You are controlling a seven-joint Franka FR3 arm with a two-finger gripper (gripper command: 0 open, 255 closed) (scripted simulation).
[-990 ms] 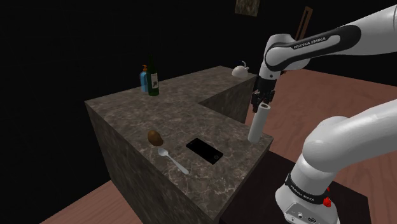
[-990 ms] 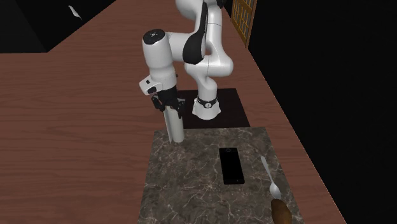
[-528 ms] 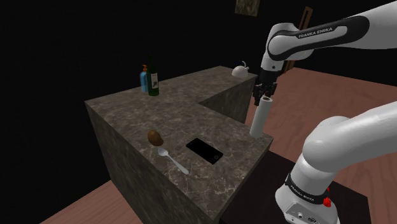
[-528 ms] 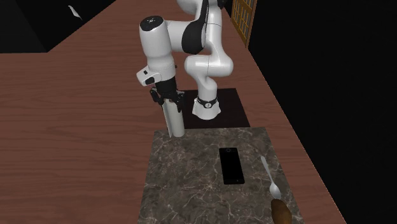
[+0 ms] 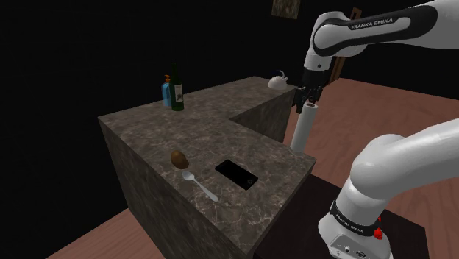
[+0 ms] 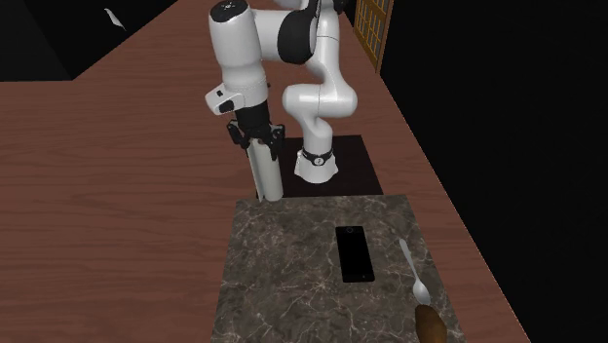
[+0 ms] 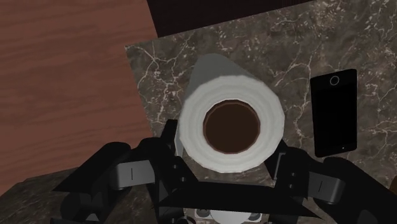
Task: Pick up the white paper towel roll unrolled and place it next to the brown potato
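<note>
Shoulder view: beside and a little behind the stand (image 6: 362, 161), at middle range, looking down and leftward over the L-shaped stone counter (image 5: 147, 132) toward a black area.
Second exterior view: high above the counter's outer end, facing back at the stand, looking steeply down; the wooden floor (image 6: 107, 195) lies beyond.
Wrist view: on the hand, very near, looking straight down the hollow core of the paper towel roll (image 7: 230, 124) onto 1 counter corner.
Shared by all 3 views: the roll, the black phone (image 7: 333, 111) and the counter corner nearest the stand.
Shared by the 2 exterior views: the potato (image 5: 179, 158), the spoon (image 5: 200, 186) and the arm (image 6: 244, 58).
</note>
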